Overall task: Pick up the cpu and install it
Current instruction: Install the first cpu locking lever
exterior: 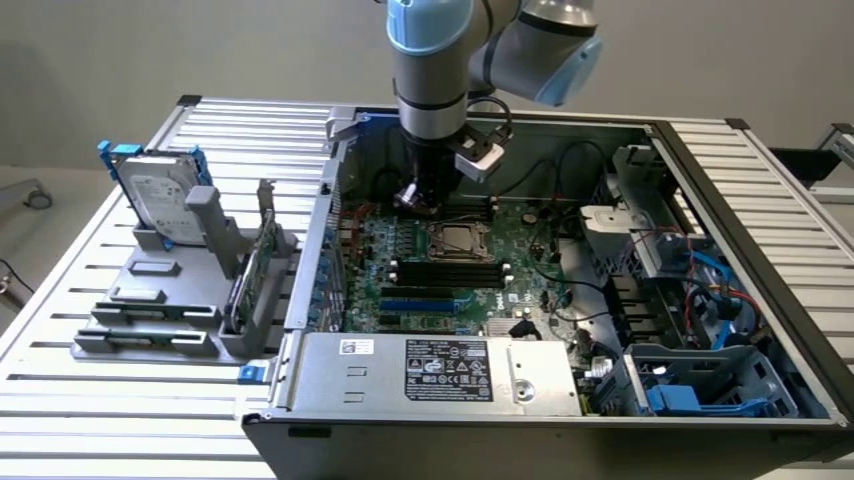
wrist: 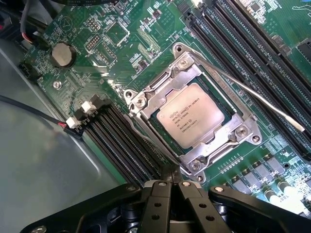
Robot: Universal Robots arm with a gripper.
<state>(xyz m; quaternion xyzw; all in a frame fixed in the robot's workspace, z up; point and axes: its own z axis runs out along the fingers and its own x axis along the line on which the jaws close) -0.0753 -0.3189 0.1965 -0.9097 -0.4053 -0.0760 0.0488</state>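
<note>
Beside the socket (wrist: 194, 121) | cpu (wrist: 190, 122) sitting seated inside, frame down | gripper (wrist: 171, 187) hovering with fingers (wrist: 159, 194) pressed together, holding nothing | install looking largely done

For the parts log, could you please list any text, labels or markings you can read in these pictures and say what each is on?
Nothing can be read with certainty.
cpu: several printed lines on the metal top, too small to read.
power supply label: black sticker with white print and symbols, too small.
white sticker on the power supply: unreadable.
motherboard: white printed markings, too fine to read.
</note>
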